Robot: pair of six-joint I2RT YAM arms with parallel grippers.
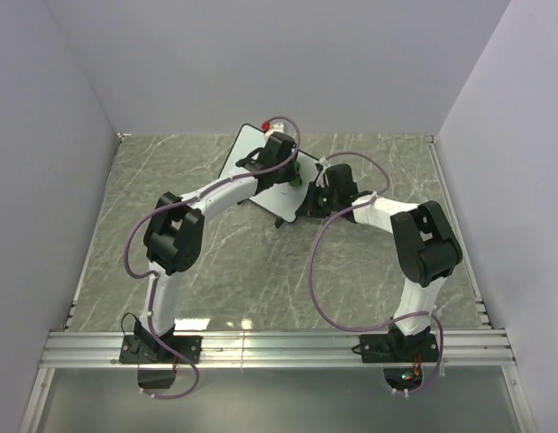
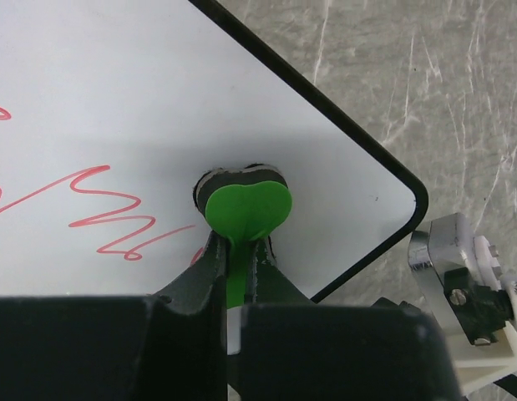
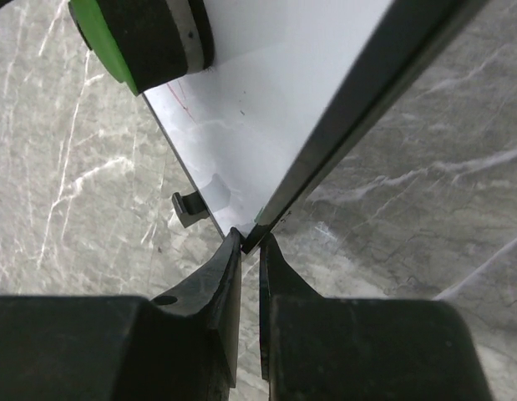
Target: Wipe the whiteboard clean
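Erasing not finished, on your evidence. The whiteboard (image 1: pixel 246 149) sits toward the far side of the table, turned on the diagonal, with much of its face hidden under the arms in the top view. Your right gripper (image 3: pixel 250 242) has its jaws drawn narrow, pinching the board's black frame at the edge nearest the right arm; I judge it is steadying the board. Your left gripper (image 2: pixel 239 246) hangs over the board, jaws narrow and clamped on the green eraser (image 2: pixel 245 205), whose pad is down on the board's face close to a rounded corner. Red scribbles (image 2: pixel 99 209) run in zigzags across the board just beside the eraser, on the side away from that corner. The face between eraser and corner is plain white. So the visible marks are all left to wipe, and how much else is marked you cannot tell from here. Around the board, pale bare walls (image 1: pixel 260 54) close off the far, left and right sides. Under the board, the table (image 1: pixel 215 271) is grey marbled stone with white veins. Well apart from the board, at the near edge, a metal rail (image 1: pixel 279 341) carries both arm bases.
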